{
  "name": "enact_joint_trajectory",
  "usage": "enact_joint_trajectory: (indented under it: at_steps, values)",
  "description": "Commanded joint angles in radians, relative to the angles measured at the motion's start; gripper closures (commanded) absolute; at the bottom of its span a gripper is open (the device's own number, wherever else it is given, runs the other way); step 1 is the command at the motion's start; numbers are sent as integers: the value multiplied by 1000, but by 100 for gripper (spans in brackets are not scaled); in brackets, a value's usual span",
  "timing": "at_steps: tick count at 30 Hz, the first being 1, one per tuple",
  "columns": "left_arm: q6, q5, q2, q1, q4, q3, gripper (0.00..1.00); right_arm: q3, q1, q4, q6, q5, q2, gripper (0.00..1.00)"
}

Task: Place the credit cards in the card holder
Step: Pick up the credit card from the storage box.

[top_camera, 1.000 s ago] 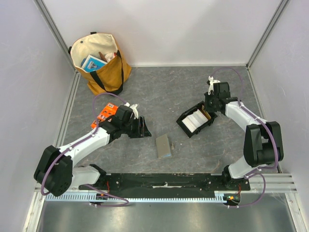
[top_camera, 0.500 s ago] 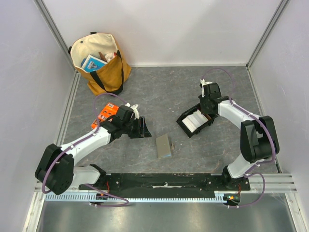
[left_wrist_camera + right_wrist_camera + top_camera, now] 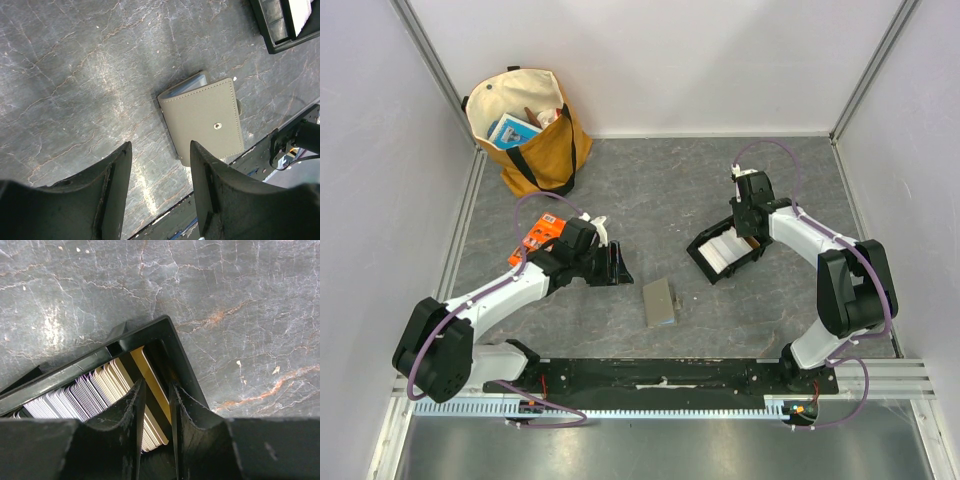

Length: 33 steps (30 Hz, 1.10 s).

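Note:
The card holder (image 3: 659,301) (image 3: 205,120) lies shut and flat on the grey table, snap stud up, near the front middle. My left gripper (image 3: 617,265) (image 3: 160,150) hovers open and empty just left of it. The credit cards (image 3: 725,247) (image 3: 95,390) stand on edge in a black tray (image 3: 703,262) (image 3: 175,340). My right gripper (image 3: 750,236) (image 3: 156,390) reaches down into the tray's right end. Its jaws stand slightly open, one on each side of a tan card (image 3: 150,372) that is set a little apart from the white stack.
An orange printed packet (image 3: 538,235) lies under the left arm. A tan tote bag (image 3: 525,130) with items inside stands at the back left. A black rail (image 3: 660,372) runs along the near edge. White walls enclose the table on three sides.
My right gripper has swung left and down into the tray's end, and its jaws have parted a little around the tan card. The left arm and the card holder have not moved.

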Motion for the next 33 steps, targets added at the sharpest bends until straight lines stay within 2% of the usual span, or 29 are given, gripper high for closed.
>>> enact_joint_trajectory:
  at_steps: [1,7,9,12,14,15,22,27,29,33]
  values:
    - [38,24,-7,-1,26,4,44,19,-5,-96,-26,19,15,67]
    - [38,24,-14,-1,24,2,44,28,-5,-122,-29,3,45,74]
    - [38,23,-17,-2,24,-2,44,36,-5,-119,-31,-15,39,82]
    - [35,24,-22,-1,23,-4,44,54,-5,-121,-29,-38,1,88]
    - [36,23,-28,-1,20,-1,44,77,-5,-127,-34,-41,-34,98]
    - [36,21,-30,-4,18,-1,44,93,-6,-134,-37,-46,-53,100]
    - [32,20,-40,-1,11,8,44,163,-5,-179,-28,-73,-195,100]
    - [27,21,-48,-2,8,10,44,169,18,-246,31,-94,-217,100]
    - [27,21,-50,-1,4,10,44,162,60,-266,104,-20,-235,100]
    - [19,11,-59,-2,-3,10,44,153,170,-322,289,31,-287,100]
